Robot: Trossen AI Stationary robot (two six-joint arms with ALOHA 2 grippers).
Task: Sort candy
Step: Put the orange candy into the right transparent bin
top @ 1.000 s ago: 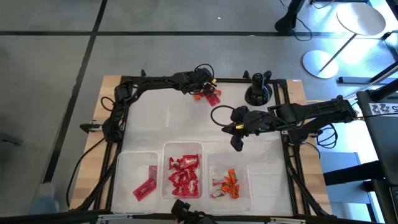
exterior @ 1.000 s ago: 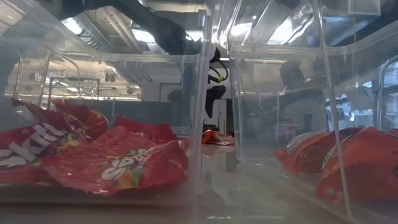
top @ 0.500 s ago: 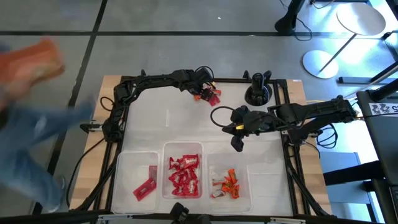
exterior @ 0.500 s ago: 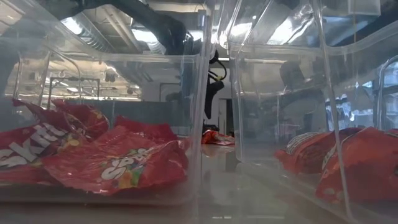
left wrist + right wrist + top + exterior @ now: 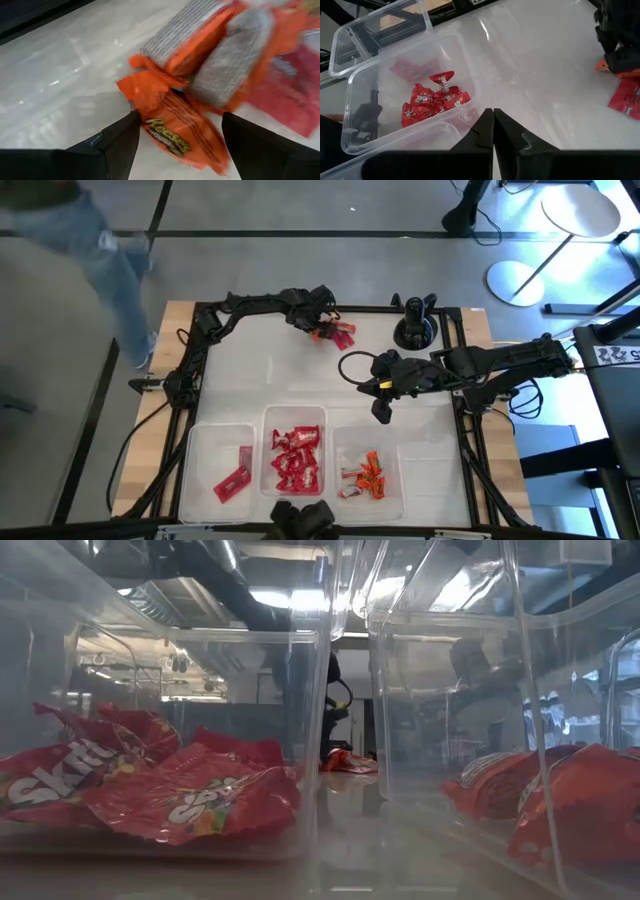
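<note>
Fingers of the left gripper stand wide apart, one on each side of an orange Reese's packet that lies on the white table; whether they touch the packet cannot be told. Just beyond that packet lie two more orange-edged packets with silvery faces, and a flat red wrapper lies beside them. From above, this small heap of loose candy sits near the far edge of the table, with the left gripper at its side.

The right gripper has its fingers pressed together with nothing between them. It hangs over the middle of the table, nearer the three clear bins than the loose heap is.

The bins stand in a row along the near edge. The left bin holds a flat red bar. The middle bin holds a pile of red Skittles packets. The right bin holds small orange pieces. From table height, the Skittles packets show through a clear wall, with orange packets in the neighbouring bin.

A person in blue trousers is on the floor beyond the table's far left corner.
</note>
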